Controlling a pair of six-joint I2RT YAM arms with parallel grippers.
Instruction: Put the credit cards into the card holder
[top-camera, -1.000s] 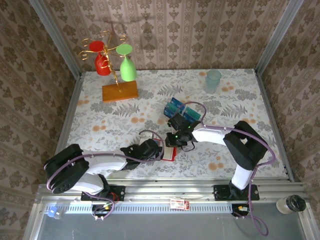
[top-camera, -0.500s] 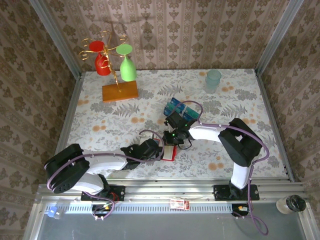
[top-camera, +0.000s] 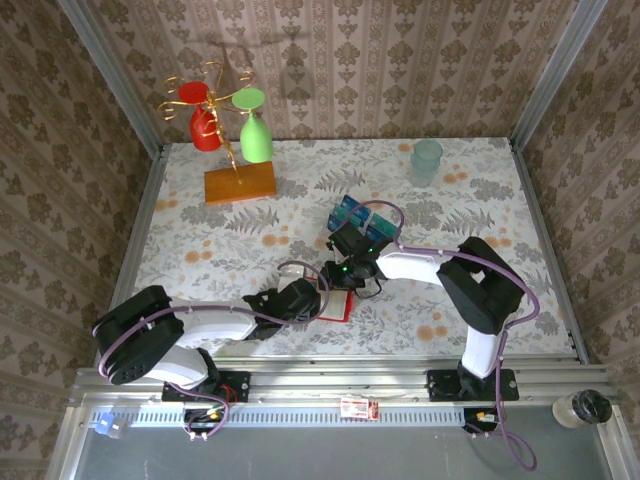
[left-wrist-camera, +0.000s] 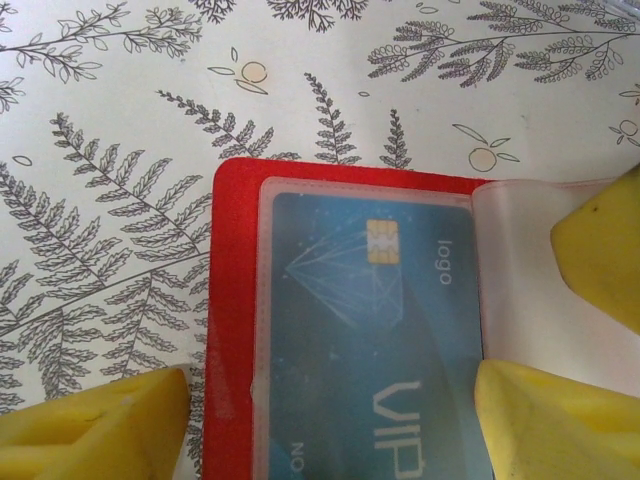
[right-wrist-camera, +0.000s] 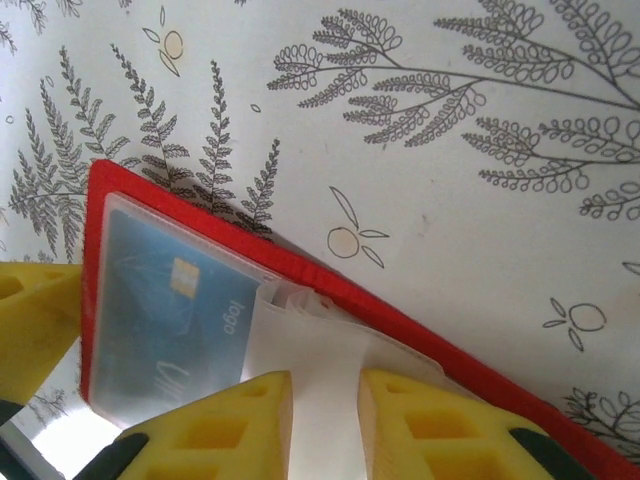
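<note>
Card holder (left-wrist-camera: 232, 300) holds blue card (left-wrist-camera: 370, 350); left jaws wide apart, right jaws narrowly apart.

Damask-patterned wallpaper in brown and beige is covering the back wall (top-camera: 400, 60) and is running down both side walls (top-camera: 50, 200). Two grey metal posts (top-camera: 110, 75) are slanting up at the far corners. A tablecloth (top-camera: 200, 250) printed with grey ferns and small orange fruits is lying flat over the table, its pattern showing sharply up close (left-wrist-camera: 120, 100). At the far left a gold wire stand (top-camera: 225, 110) on a wooden base (top-camera: 240, 183) is carrying an inverted red glass (top-camera: 205, 125) and a green one (top-camera: 256, 135), and is casting a faint shadow (top-camera: 290, 65) on the back wall. A pale teal cup (top-camera: 427, 158) is standing at the far right. An aluminium rail (top-camera: 330, 385) is running along the near edge.
</note>
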